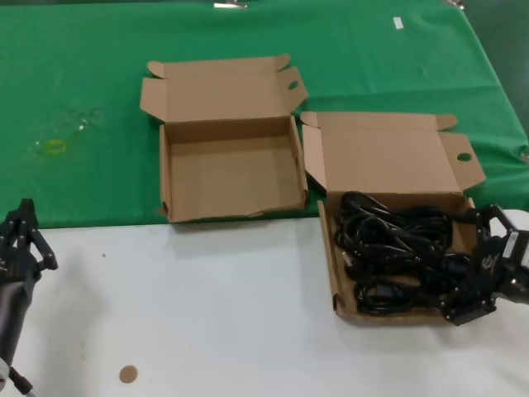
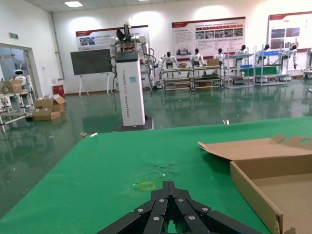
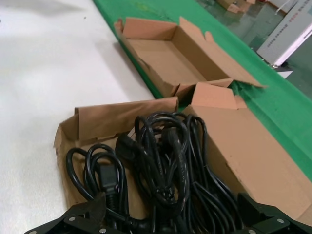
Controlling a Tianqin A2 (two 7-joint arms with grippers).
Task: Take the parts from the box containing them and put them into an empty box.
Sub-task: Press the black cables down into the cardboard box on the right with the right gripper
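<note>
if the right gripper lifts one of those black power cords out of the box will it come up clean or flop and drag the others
Probably floppy: the power cords are thin, loose loops, so a lifted one would likely sag and uncoil. They lie overlapped in the low-walled box, so neighbours may snag and trail along. The chunky plugs would likely swing below the right gripper, whose fingers are spread at the box's edge.

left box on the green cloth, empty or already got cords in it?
Empty. The head view shows only bare cardboard floor in the left box; all the cords sit in the right box.
</note>
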